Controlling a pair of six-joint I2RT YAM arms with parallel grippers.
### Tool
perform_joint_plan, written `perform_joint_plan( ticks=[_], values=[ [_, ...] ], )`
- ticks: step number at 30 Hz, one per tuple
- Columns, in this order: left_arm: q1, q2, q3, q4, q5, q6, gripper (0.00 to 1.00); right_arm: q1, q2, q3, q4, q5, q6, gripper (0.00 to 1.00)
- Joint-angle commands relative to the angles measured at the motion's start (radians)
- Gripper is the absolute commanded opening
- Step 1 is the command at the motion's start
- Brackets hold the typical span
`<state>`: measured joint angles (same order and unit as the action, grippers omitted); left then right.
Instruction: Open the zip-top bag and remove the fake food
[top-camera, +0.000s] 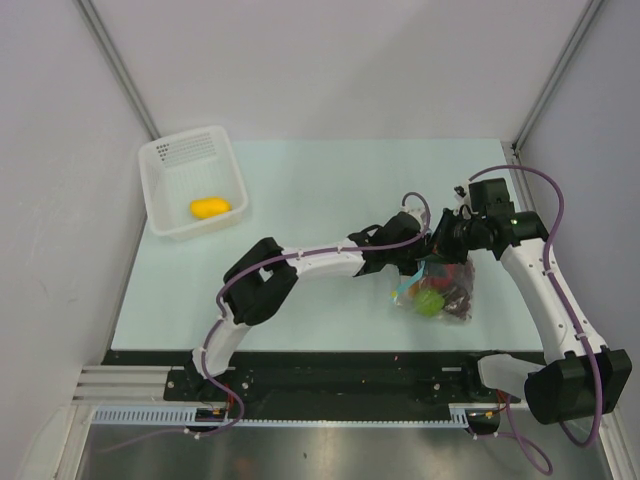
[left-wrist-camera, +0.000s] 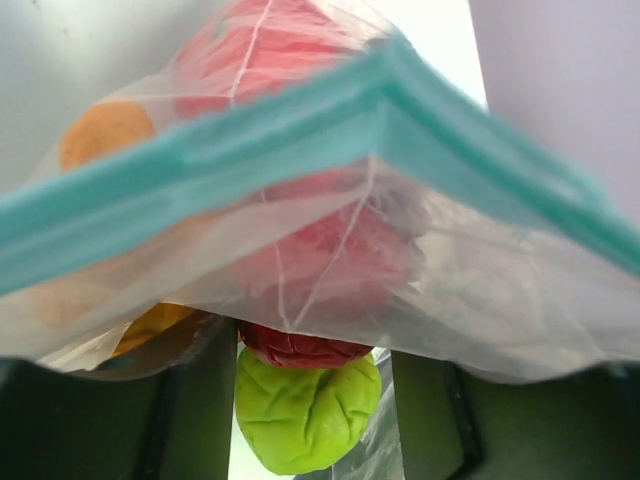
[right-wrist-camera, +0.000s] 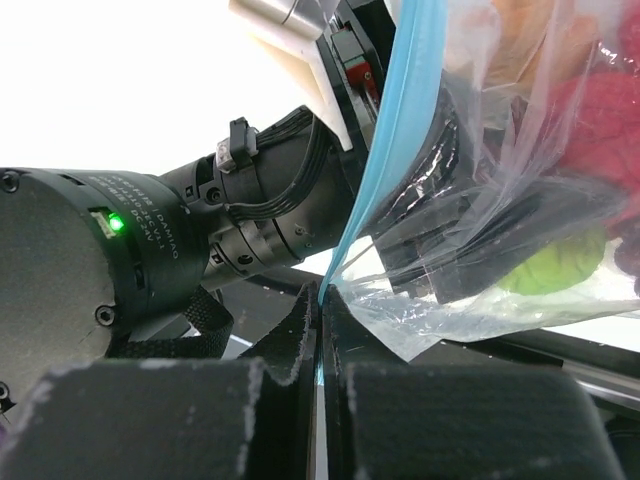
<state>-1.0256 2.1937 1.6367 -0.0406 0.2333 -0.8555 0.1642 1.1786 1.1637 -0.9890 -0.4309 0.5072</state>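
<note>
The zip-top bag (top-camera: 437, 290) hangs above the table's right side, held up between both grippers. My right gripper (right-wrist-camera: 322, 300) is shut on its light blue zip strip (right-wrist-camera: 395, 130); it also shows in the top view (top-camera: 448, 238). My left gripper (top-camera: 418, 262) is at the bag's mouth. In the left wrist view its fingers (left-wrist-camera: 190, 400) stand apart, with the tips hidden under the film and the zip strip (left-wrist-camera: 250, 150) draped across. Inside the bag are a green fruit (left-wrist-camera: 305, 415), red fruits (left-wrist-camera: 330, 250), an orange piece (left-wrist-camera: 105, 130) and dark grapes (top-camera: 460, 298). A yellow piece (top-camera: 208, 207) lies in the basket.
A white perforated basket (top-camera: 170, 160) stands at the table's far left corner. White walls close in on both sides and the back. The black rail (top-camera: 330, 365) runs along the near edge.
</note>
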Motion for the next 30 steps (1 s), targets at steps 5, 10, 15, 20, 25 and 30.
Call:
perform_joint_plan(
  ticks=[5,10,15,20,25,30],
  values=[
    [-0.005,-0.087,-0.004,-0.048,-0.011,0.093,0.18,-0.017,-0.013,0.034,-0.007,0.001,-0.044,0.00],
    [-0.005,-0.156,-0.060,-0.048,0.029,0.192,0.03,-0.042,-0.010,0.036,-0.020,0.069,-0.090,0.00],
    [-0.005,-0.248,-0.107,-0.085,0.018,0.257,0.00,-0.043,-0.008,0.034,-0.039,0.145,-0.125,0.00],
    [-0.001,-0.316,-0.156,-0.058,0.055,0.311,0.00,-0.045,-0.014,0.034,-0.042,0.185,-0.139,0.00],
    [0.015,-0.391,-0.201,-0.067,0.049,0.329,0.00,-0.046,-0.019,0.034,-0.050,0.231,-0.153,0.00],
    [0.048,-0.472,-0.244,-0.113,0.011,0.343,0.00,-0.052,-0.014,0.034,-0.046,0.230,-0.153,0.00]
  ],
)
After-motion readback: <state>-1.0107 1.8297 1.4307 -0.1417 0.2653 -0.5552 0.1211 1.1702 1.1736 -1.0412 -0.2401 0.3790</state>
